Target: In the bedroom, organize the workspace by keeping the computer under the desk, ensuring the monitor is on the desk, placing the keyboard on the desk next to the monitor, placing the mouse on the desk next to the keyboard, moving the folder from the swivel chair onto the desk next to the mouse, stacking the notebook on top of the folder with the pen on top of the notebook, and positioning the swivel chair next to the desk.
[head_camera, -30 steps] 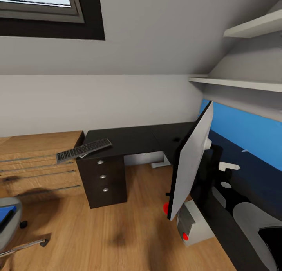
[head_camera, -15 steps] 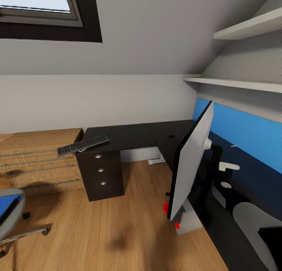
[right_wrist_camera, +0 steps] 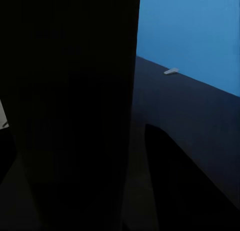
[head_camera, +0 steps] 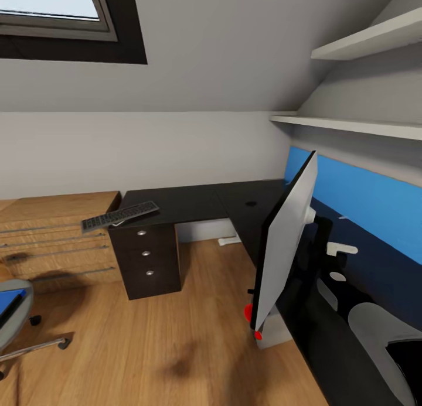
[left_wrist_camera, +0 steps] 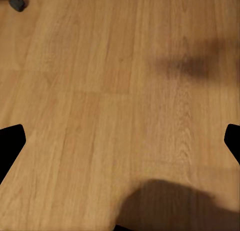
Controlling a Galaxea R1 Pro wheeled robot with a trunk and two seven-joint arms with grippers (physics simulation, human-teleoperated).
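The monitor (head_camera: 286, 248) hangs tilted over the desk's near edge, its white back toward me, a red dot at its lower corner. My right gripper is shut on it from behind and hidden by it. In the right wrist view the monitor's black face (right_wrist_camera: 70, 106) stands very close. The black desk (head_camera: 193, 202) wraps the corner under a blue panel (head_camera: 363, 201). The keyboard (head_camera: 120, 214) lies on the desk's left end, overhanging it. The computer (head_camera: 273, 333) stands under the desk. The swivel chair (head_camera: 10, 318) holds the blue folder (head_camera: 8, 307). A pale bracket sits by the panel. My left gripper (left_wrist_camera: 120, 143) is open over the floor.
A light wooden drawer cabinet (head_camera: 55, 242) stands left of the desk's black drawer pedestal (head_camera: 149, 259). White shelves (head_camera: 351, 125) project from the wall above the desk. A chair caster (left_wrist_camera: 17, 2) shows on the wood floor (head_camera: 176, 335).
The whole view has drifted, so desk, keyboard, window and shelves sit further left in the picture. The monitor keeps its place in the picture. The computer is more hidden behind it.
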